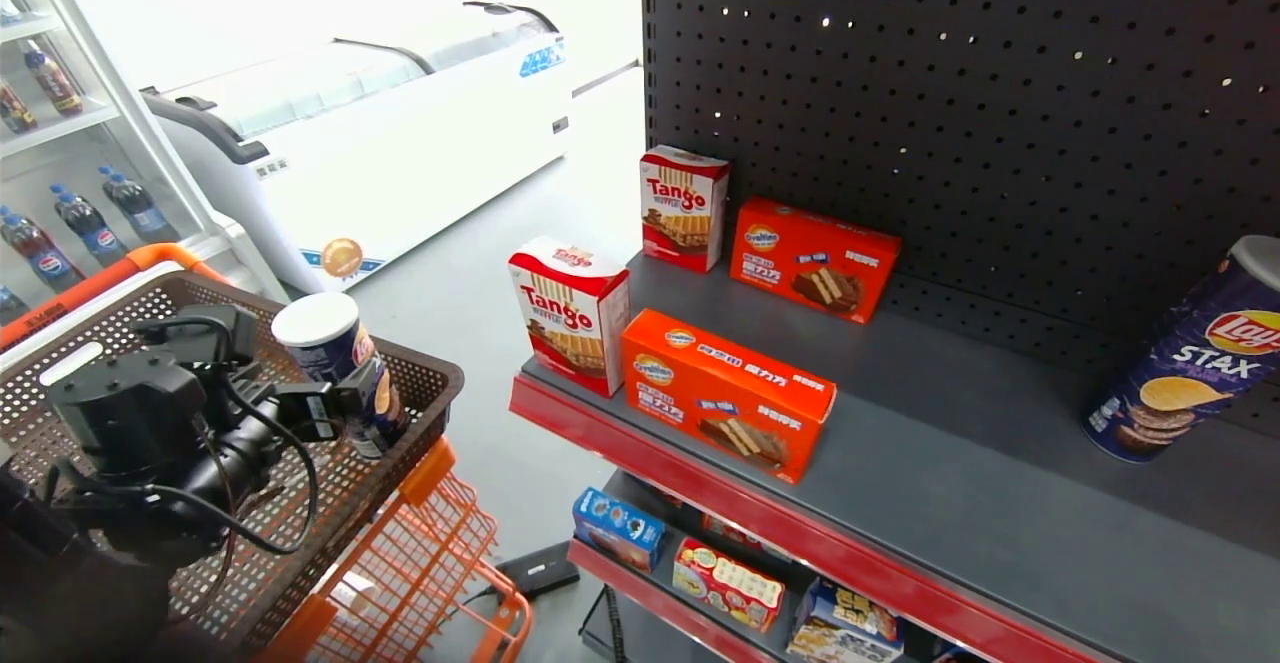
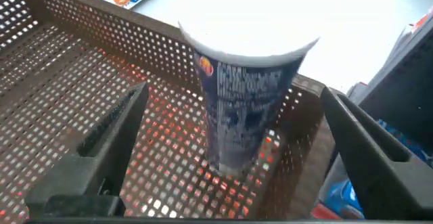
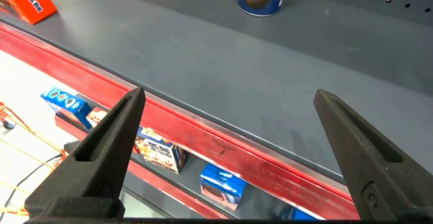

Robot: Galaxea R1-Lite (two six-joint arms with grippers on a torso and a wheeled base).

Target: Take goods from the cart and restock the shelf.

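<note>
Caught the left end effector (image 2: 233, 99) nearest the lens, low inside the brown cart basket (image 1: 385, 483), with fingers (image 2: 101, 149) spread wide to either side of a navy chips can (image 1: 335, 348) topped by a white lid. Found that can upright on the basket's perforated floor, close to the wall facing the shelf (image 1: 950, 503), with a gap on each side between it and the fingers in the left wrist view.

Saw the right end effector (image 3: 230, 95) likewise agape and gripping nothing, poised over the shelf's red front edge (image 3: 223, 139).

Counted four cartons on the dark shelf top. Spotted a front wafer box (image 1: 570, 313) upright at the near corner and a rear wafer box (image 1: 683, 208) upright farther back. Noted a front orange box (image 1: 725, 408) just beside the first and a rear orange box (image 1: 812, 258) just beside the other, by the pegboard back (image 1: 950, 93). Picked out a second chips can (image 1: 1185, 353) well apart at the right, near the pegboard.

Glimpsed small snack boxes (image 1: 727, 583) on the lower shelf beneath, and an orange wire cart frame (image 1: 440, 543) under the basket. Made out a white chest freezer (image 1: 400, 133) and a drinks cooler (image 1: 60, 193) stocked with bottles across the grey floor.
</note>
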